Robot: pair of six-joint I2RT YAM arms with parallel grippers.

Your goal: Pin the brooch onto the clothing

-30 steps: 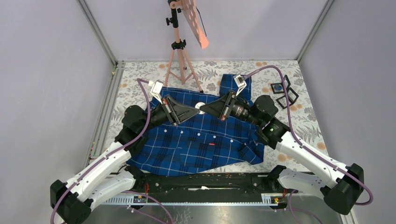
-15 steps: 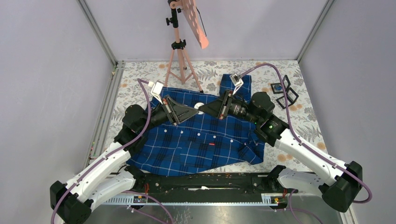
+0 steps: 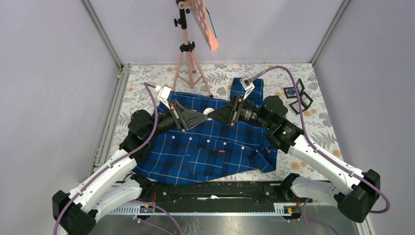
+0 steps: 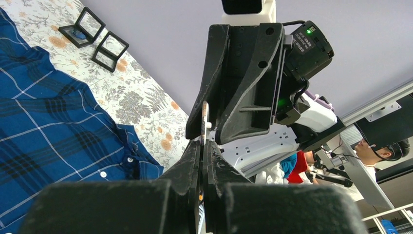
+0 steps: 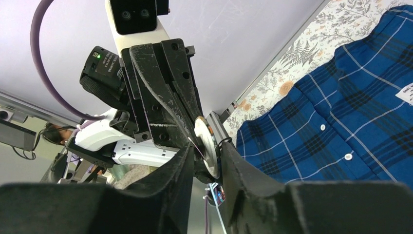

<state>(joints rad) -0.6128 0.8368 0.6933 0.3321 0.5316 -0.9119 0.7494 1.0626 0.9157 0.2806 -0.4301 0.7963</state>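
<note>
Lying beneath right end effector (image 3: 212, 115): clothing (image 3: 205, 147)

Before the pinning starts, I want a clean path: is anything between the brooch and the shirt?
Nothing visible. The brooch is pinched in the left fingers in the air over the collar end of the shirt, with the right fingers either side of it. No other object shows on the fabric there.

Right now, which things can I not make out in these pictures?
- Brooch face: top view, left gripper and right gripper partly cover it.
- Shirt under the grippers: top view, the arms hide it.
- Black frames contents: top view, too small.
</note>
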